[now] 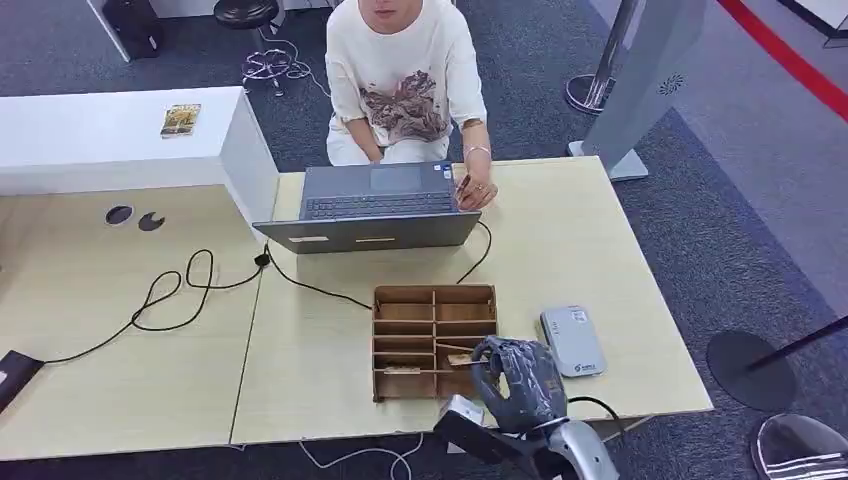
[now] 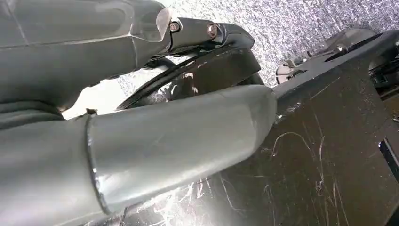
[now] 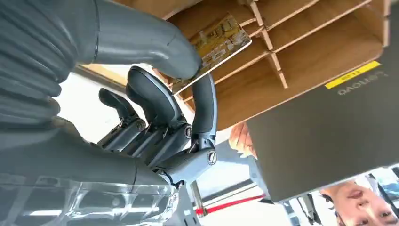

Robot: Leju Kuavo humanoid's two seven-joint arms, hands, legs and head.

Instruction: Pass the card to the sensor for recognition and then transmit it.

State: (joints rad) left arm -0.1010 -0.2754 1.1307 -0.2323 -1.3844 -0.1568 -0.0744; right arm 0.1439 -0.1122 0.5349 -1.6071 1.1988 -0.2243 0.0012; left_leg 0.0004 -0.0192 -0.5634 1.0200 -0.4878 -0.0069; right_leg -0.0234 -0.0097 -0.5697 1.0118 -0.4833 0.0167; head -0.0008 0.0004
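Note:
My right hand (image 1: pixel 520 378) hovers at the near right corner of the wooden compartment box (image 1: pixel 434 340) and pinches a yellow card (image 3: pixel 217 42) between thumb and a finger. In the head view the card (image 1: pixel 462 359) sticks out over a near right compartment. The grey card sensor (image 1: pixel 572 340) lies flat on the table just right of the box. My left hand (image 2: pixel 141 136) hangs low beside dark body parts, fingers lying together with nothing in them.
A person sits across the table at an open grey laptop (image 1: pixel 375 206), one hand (image 1: pixel 477 190) resting at its right edge. A black cable (image 1: pixel 180 290) winds over the left half of the wooden table (image 1: pixel 600 260). A white counter (image 1: pixel 120 135) stands back left.

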